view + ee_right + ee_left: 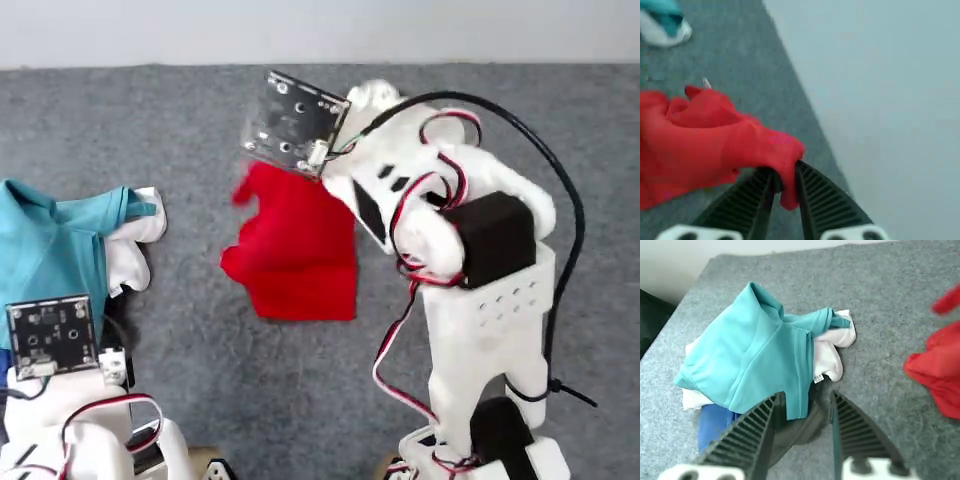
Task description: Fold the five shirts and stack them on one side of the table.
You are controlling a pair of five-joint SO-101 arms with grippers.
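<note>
red shirt [300, 255]: lies crumpled near the middle of the grey counter [180, 130], with one edge lifted off the surface. step in hand, by judgement: spreading this shirt or making its first fold. none of the garments in sight reads as neatly folded, so the task looks early. right gripper [786, 175]: jaws nearly closed, pinching a bunched edge of the red cloth between them, raised above the counter toward its far side. left gripper [807, 397]: jaws moderately parted and holding nothing, poised over the heap at the counter's left side. a dark grey garment [800, 429] shows between and beneath them; whether the tips touch cloth cannot be told. heap: teal shirt [755, 355] on top, white shirt [835, 345] poking out beside it, blue shirt [712, 425] underneath, all loose and overlapping, well apart from the red one. next move, by judgement: swing the pinched edge out to spread the red shirt open, letting go soon after. a second hold from the left arm would likely stop the fabric dragging.
</note>
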